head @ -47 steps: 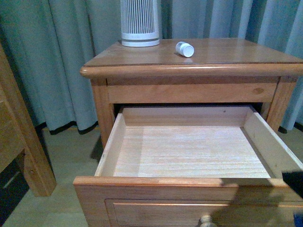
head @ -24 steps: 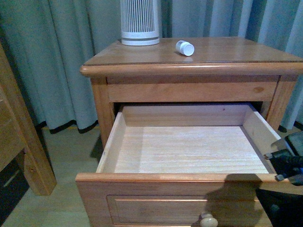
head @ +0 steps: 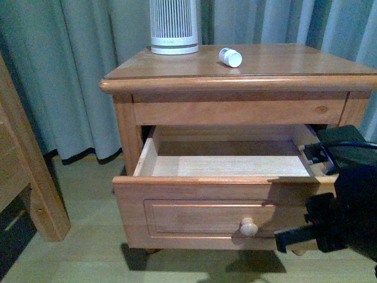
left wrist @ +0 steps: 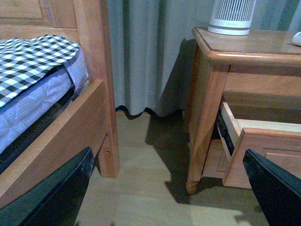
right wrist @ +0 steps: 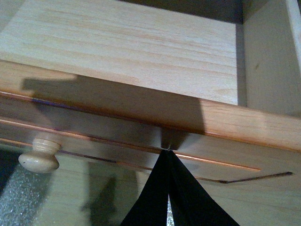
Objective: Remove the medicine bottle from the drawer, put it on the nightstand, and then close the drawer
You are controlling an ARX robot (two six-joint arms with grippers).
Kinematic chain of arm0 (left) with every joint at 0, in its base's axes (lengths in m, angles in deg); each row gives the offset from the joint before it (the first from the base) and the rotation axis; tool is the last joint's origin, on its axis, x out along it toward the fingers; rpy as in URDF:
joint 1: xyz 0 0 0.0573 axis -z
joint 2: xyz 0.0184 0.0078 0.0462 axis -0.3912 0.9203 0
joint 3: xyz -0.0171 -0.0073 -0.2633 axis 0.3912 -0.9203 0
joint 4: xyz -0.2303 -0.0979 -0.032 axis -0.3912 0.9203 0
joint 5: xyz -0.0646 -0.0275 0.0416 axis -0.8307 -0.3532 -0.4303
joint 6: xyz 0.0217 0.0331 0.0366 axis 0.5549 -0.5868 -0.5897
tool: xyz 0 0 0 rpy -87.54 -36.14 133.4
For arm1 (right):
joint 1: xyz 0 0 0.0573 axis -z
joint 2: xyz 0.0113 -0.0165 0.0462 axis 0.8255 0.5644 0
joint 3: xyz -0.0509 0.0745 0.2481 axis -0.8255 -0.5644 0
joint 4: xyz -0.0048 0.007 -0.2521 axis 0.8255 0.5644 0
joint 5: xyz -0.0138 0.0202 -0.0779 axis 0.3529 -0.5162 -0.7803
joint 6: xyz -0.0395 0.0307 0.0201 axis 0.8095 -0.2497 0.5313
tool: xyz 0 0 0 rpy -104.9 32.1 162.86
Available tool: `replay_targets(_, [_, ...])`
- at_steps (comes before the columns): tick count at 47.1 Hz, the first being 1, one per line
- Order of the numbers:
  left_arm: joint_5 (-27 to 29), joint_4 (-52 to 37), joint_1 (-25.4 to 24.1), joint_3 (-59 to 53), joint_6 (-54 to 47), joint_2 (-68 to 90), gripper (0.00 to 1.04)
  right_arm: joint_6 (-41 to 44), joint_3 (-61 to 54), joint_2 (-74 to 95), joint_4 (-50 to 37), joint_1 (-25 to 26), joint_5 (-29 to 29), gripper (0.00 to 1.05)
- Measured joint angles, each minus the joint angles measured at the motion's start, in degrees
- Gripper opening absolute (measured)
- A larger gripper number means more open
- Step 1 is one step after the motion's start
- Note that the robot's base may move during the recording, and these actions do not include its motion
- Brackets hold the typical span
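Observation:
The medicine bottle [head: 230,57] lies on its side on the nightstand [head: 235,82] top, white with a white cap. It also shows at the edge of the left wrist view [left wrist: 297,38]. The drawer [head: 200,215] stands partly open, its pale inside empty as far as it shows, round knob [head: 248,226] on the front. My right gripper [head: 281,240] is shut and empty. In the right wrist view its tips [right wrist: 165,149] touch the drawer front [right wrist: 225,136], to one side of the knob [right wrist: 40,155]. My left gripper [left wrist: 167,197] is open and empty above the floor, beside the nightstand [left wrist: 211,94].
A tall white ribbed device [head: 174,26] stands at the back of the nightstand top. A wooden bed frame post [head: 23,177] stands at the left, with a checked sheet [left wrist: 33,52] on the bed. Grey curtains [head: 76,59] hang behind.
The drawer has slid inward from wide open to partly open. My right arm has come into the front view and now rests against the drawer front.

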Motion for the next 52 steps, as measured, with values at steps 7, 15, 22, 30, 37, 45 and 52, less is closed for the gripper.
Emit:
replay_targets(7, [0.0,0.0,0.0,0.0,0.0,0.0,0.98,0.52,6.27,3.54,1.97,1.14,0.11,0.03])
replay_targets(15, [0.0,0.0,0.0,0.0,0.0,0.0,0.98,1.86,12.55,7.19,3.87,1.88,0.17,0.03])
replay_targets(22, [0.0,0.0,0.0,0.0,0.0,0.0,0.98,3.74,18.1,10.69,5.25,2.27,-0.04,0.03])
replay_targets(30, [0.0,0.0,0.0,0.0,0.0,0.0,0.98,6.32,23.54,14.19,6.49,2.6,-0.5,0.03])
replay_targets(37, [0.0,0.0,0.0,0.0,0.0,0.0,0.98,9.11,27.78,17.18,6.91,3.26,-0.79,0.03])
replay_targets(45, [0.0,0.0,0.0,0.0,0.0,0.0,0.98,11.3,31.17,20.02,7.1,4.46,-1.84,0.03])
replay_targets(52, [-0.02,0.0,0.0,0.0,0.0,0.0,0.98,13.27,32.11,21.33,6.56,5.53,-1.92,0.03])
